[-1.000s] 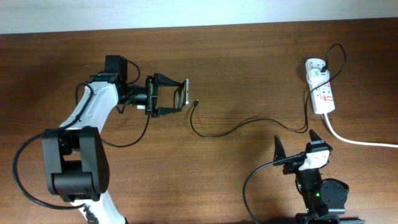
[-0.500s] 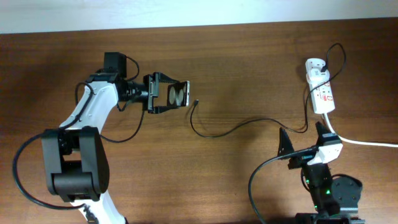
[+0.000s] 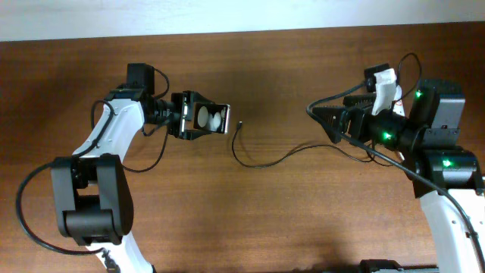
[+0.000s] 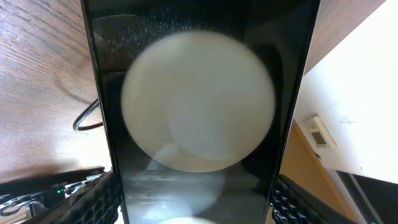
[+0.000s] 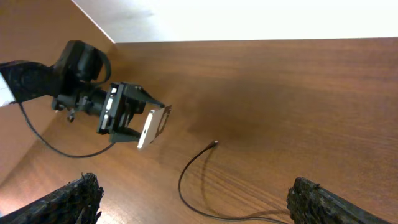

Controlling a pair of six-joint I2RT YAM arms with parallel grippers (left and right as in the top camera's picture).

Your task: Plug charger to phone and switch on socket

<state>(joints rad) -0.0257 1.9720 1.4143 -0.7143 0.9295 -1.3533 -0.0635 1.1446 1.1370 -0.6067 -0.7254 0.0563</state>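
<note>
My left gripper (image 3: 198, 117) is shut on the phone (image 3: 211, 117), holding it by its long edges above the table at the left, its face with two white blobs turned up. In the left wrist view the phone (image 4: 199, 124) fills the frame between my jaws (image 4: 196, 202). The charger (image 3: 258, 162) lies on the wood, its plug tip (image 3: 239, 125) just right of the phone and apart from it. My right gripper (image 3: 333, 123) is open, empty and raised, pointing left. Its view shows the phone (image 5: 152, 127), the plug tip (image 5: 216, 144) and open fingers (image 5: 199, 205). The socket is hidden under the right arm.
The table's far edge (image 3: 303, 32) meets a white wall. The left arm's black cable (image 3: 155, 173) loops over the wood below its wrist. The right arm's body (image 3: 443, 159) and its cables stand over the right side of the table.
My right arm has risen from the front edge and swung back over the socket, now pointing left. My left gripper has turned the phone so its face shows from above.
</note>
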